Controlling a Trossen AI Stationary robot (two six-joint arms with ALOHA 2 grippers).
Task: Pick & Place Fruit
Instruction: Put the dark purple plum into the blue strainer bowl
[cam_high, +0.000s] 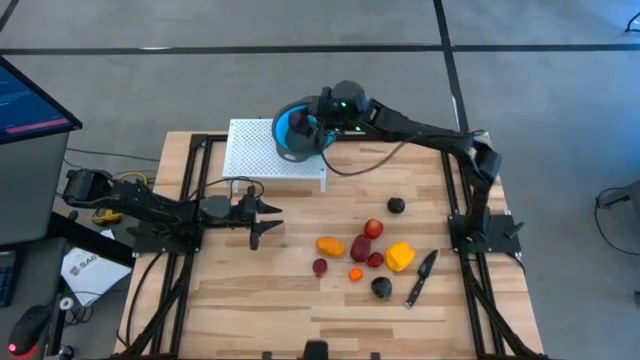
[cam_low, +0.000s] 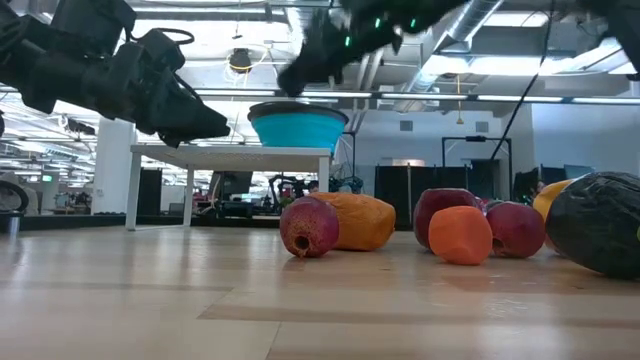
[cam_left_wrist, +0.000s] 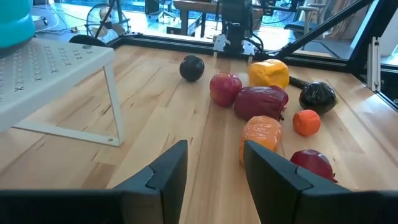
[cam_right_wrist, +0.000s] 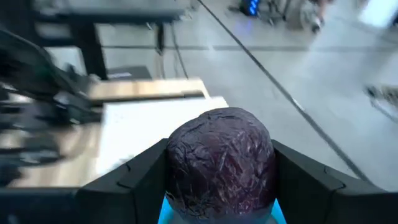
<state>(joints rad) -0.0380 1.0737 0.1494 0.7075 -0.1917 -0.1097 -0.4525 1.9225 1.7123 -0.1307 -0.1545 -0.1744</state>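
Observation:
Several small toy fruit pieces (cam_high: 362, 250) lie on the wooden table: red, dark purple, orange and one larger yellow (cam_high: 400, 257). They also show in the left wrist view (cam_left_wrist: 261, 102) and the low view (cam_low: 400, 225). My right gripper (cam_high: 312, 122) hangs over the blue bowl (cam_high: 290, 130), shut on a dark purple fruit (cam_right_wrist: 219, 155). The bowl stands on a white perforated stand (cam_high: 260, 150). My left gripper (cam_left_wrist: 214, 168) is open and hovers left of the fruit cluster (cam_high: 262, 215), touching nothing. My right gripper pinches the dark purple fruit (cam_right_wrist: 219, 143) by its two opposite sides, one finger (cam_right_wrist: 146, 174) on each side. The fruit is lifted clear, above the blue bowl's rim (cam_right_wrist: 163, 211).
A slim black-handled knife (cam_high: 420, 278) lies right of the fruit, near the yellow piece. One dark fruit (cam_high: 396, 206) sits apart, toward the far side. The stand's legs (cam_left_wrist: 115, 106) rise from the table's far left part. Bare wood stretches along the near edge.

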